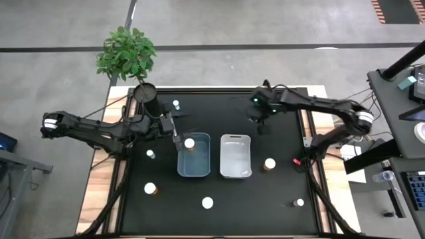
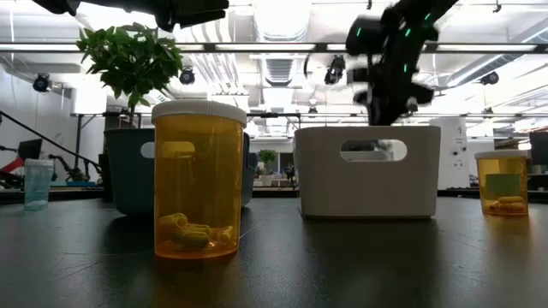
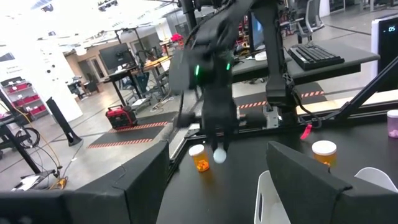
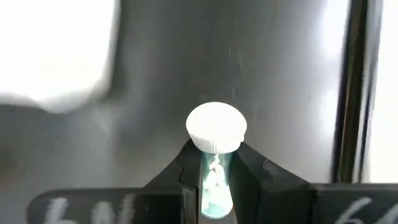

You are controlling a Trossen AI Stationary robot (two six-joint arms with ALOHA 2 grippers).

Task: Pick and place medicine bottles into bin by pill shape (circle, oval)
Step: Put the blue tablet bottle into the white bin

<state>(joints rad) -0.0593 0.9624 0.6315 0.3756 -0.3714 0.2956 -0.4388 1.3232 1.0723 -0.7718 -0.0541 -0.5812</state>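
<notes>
Teal medicine bottle (image 4: 216,174) clamped in right gripper (image 4: 214,167), plain only at the wrist; left gripper (image 3: 217,180) spread, empty.

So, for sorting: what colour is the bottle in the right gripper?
Teal bottle, white cap, best in right wrist view.

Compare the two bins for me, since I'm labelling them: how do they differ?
The blue-grey bin is dark and holds one white-capped bottle; the white bin is pale and looks empty. The blue-grey bin sits nearer the left arm, the white bin nearer the right. Both are rectangular, side by side.
</notes>
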